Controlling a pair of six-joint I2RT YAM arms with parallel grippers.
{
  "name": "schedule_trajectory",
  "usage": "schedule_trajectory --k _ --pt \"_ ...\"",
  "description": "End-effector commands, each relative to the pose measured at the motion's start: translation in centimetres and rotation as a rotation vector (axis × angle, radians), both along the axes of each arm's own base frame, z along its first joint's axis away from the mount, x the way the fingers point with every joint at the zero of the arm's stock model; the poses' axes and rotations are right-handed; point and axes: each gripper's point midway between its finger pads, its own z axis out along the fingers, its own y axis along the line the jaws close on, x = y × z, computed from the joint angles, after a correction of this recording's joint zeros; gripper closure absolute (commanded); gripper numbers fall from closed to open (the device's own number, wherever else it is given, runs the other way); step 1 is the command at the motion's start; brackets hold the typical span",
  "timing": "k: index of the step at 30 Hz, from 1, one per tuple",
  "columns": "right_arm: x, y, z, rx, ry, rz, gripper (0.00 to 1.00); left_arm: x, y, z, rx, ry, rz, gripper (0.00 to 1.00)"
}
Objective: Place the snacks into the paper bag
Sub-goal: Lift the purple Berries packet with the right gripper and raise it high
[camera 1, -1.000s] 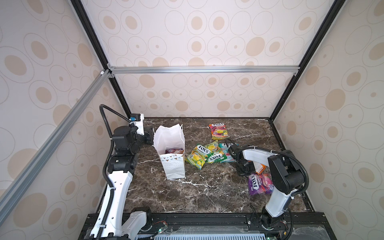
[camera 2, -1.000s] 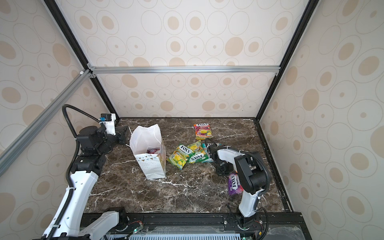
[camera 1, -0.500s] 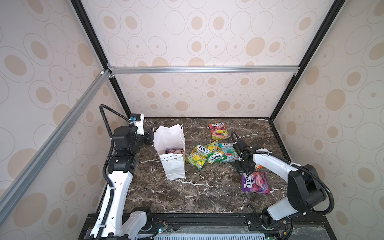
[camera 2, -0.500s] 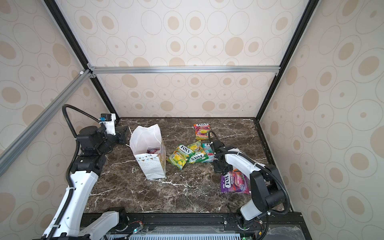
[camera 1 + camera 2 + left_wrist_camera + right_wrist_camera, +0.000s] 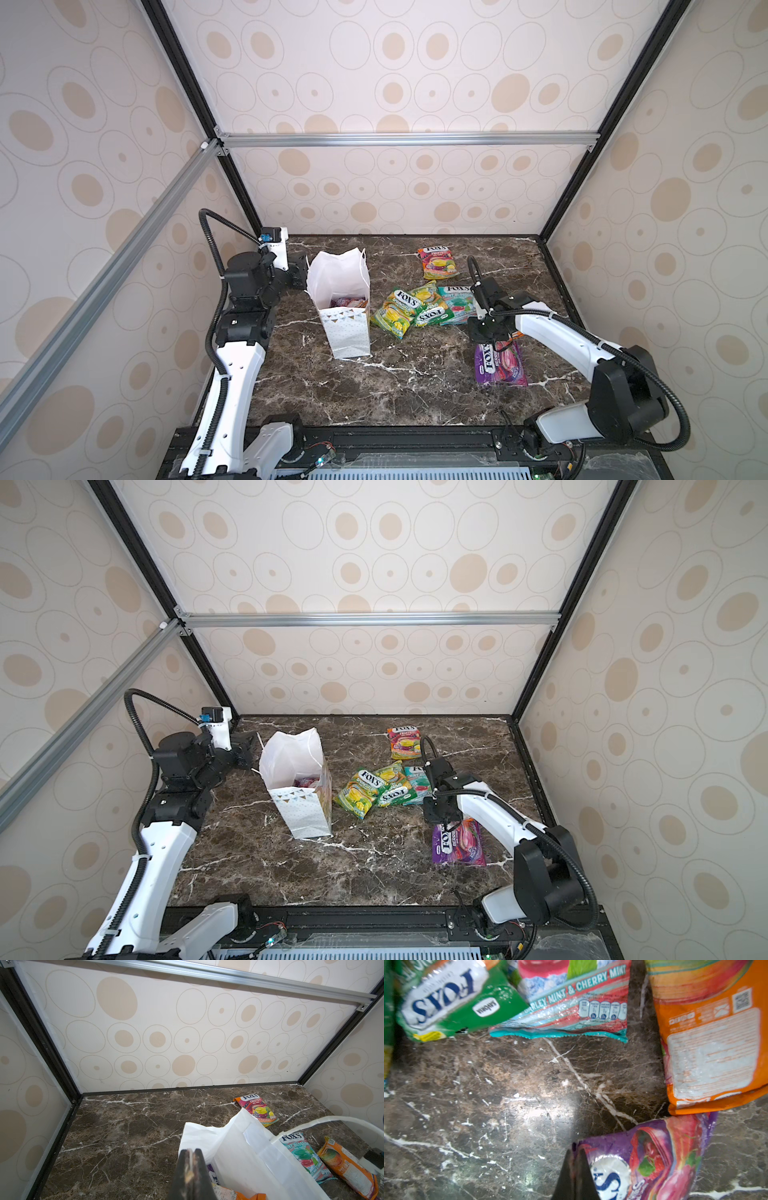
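Right end effector (image 5: 576, 1152) closed on purple pouch (image 5: 500, 361) corner, low over counter (image 5: 415, 395) | left end effector (image 5: 191, 1152) seems to pinch paper bag (image 5: 347, 332) rim | some snacks (image 5: 348, 302) inside bag | several other pouches (image 5: 399, 311) left on counter.

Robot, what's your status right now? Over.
Left gripper shut on paper bag rim. Right gripper shut on purple pouch corner. Pouch pile lies roughly between them.

A robot lab booth: aluminium rail (image 5: 407, 139), circle-patterned wall panels (image 5: 415, 62) and marble-look tabletop (image 5: 415, 386).
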Motion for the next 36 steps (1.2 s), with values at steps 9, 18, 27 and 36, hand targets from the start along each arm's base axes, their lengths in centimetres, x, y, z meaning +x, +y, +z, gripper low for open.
schedule_trajectory --k 9,18,27,36 --pt "-0.4 1.7 4.2 0.136 -0.129 0.07 1.0 -0.4 0.1 1.6 0.005 -0.048 0.002 1.0" --pt "-1.0 2.3 6.8 0.203 -0.216 0.112 1.0 -0.5 0.2 1.6 0.005 -0.05 0.006 1.0" --pt "-1.0 3.7 9.1 0.289 -0.265 0.167 1.0 -0.5 0.2 1.6 0.009 -0.048 0.004 1.0" --pt "-1.5 4.6 11.4 0.362 -0.318 0.207 1.0 -0.4 0.2 1.6 0.007 -0.047 0.003 1.0"
